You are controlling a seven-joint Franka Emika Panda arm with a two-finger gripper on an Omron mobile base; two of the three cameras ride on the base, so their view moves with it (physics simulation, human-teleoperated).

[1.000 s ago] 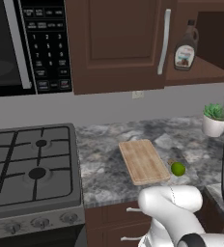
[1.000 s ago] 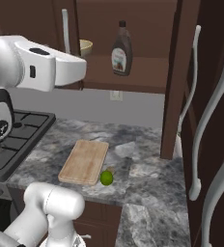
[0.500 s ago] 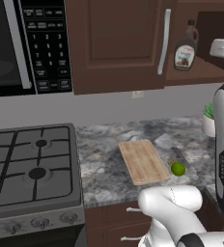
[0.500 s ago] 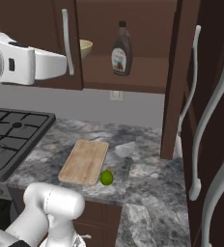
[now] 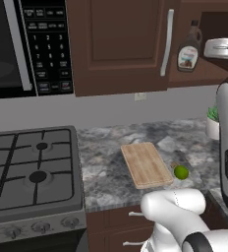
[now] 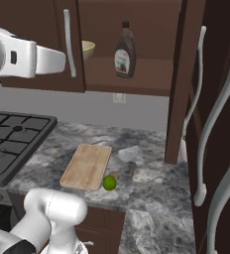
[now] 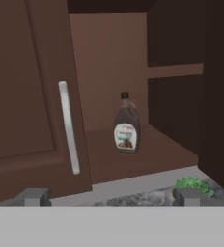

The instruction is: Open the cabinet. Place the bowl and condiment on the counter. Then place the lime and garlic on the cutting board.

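In the hand view we see the gripper (image 7: 110, 197) with its two dark fingertips (image 7: 35, 197) standing far apart at the lower edge; the jaws are released and nothing lies between them. We find the gripper facing the open cabinet (image 7: 172, 72), short of the shelf and touching nothing. On the cabinet's lower shelf, straight ahead of the gripper, stands the condiment bottle (image 7: 126, 126), upright, dark-bodied with a pale label. To its left in that view hangs the closed cabinet door (image 7: 27, 96) with its long light handle (image 7: 69, 128). In the right base view we see the bowl (image 6: 87, 50), pale yellow, on the same shelf to the left of the bottle, partly hidden behind the closed door. Below the cabinet we find the stone counter (image 5: 111, 147), with the wooden cutting board (image 5: 146, 164) lying flat on it. The lime (image 5: 181, 172) rests on the counter just beside the board's right edge, off the board. A small tan object next to the lime is too small for us to identify. A potted plant (image 5: 213, 122) stands at the counter's right end, and the gas stove (image 5: 32, 170) sits to the left of the counter.
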